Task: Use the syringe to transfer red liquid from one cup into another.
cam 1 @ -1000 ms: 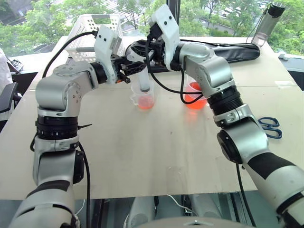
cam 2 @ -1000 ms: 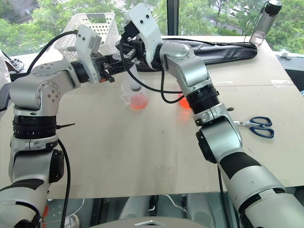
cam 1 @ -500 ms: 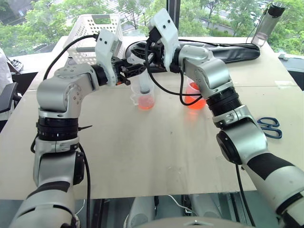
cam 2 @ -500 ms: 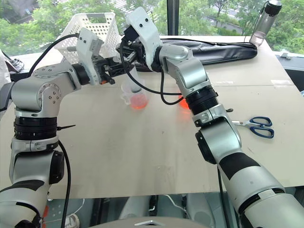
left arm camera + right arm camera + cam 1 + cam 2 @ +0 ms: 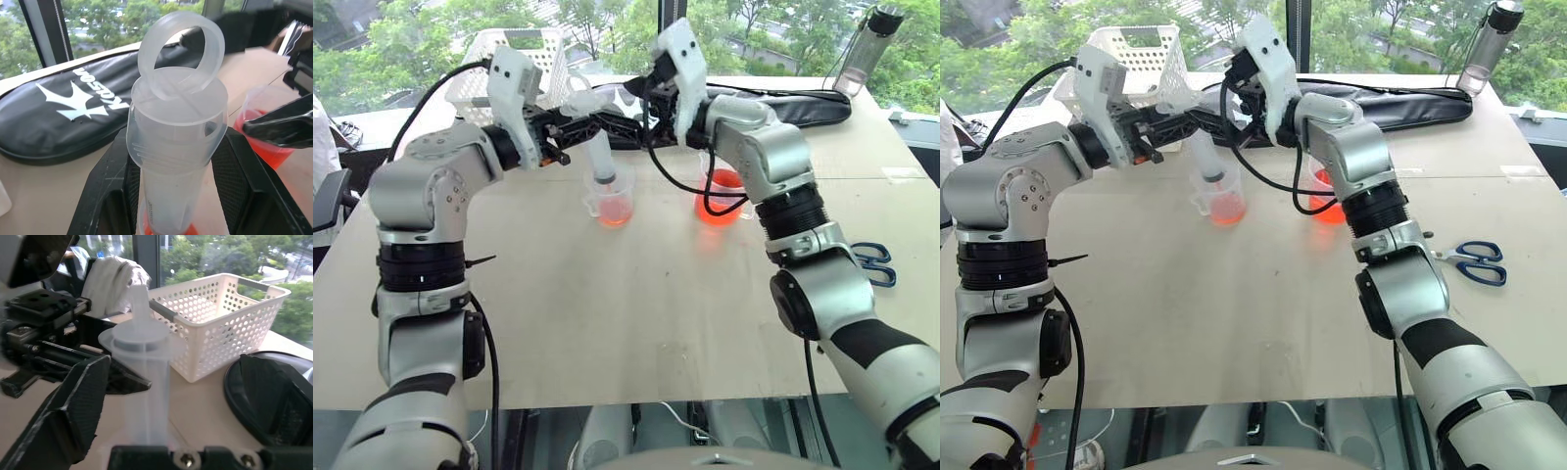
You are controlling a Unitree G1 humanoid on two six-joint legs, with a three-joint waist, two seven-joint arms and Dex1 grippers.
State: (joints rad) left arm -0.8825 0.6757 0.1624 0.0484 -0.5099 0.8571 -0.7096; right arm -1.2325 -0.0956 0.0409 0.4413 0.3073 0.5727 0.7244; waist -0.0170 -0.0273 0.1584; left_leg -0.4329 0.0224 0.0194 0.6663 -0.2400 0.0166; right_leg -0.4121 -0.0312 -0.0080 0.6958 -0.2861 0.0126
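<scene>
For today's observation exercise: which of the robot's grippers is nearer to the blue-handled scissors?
Right. The right gripper hangs over the table's middle beside the syringe, fingers open; the left gripper holds that syringe, farther from the scissors at the table's right edge.

Both arms reach toward upper centre; the left gripper point(image 5: 576, 125) grips closed, the right gripper point(image 5: 195, 396) spreads wide.

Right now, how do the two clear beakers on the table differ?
The smaller beaker is narrower and has the syringe standing in it; the larger beaker is wider and has nothing standing in it. The smaller sits to the robot's left of the larger. Both hold red liquid.
</scene>
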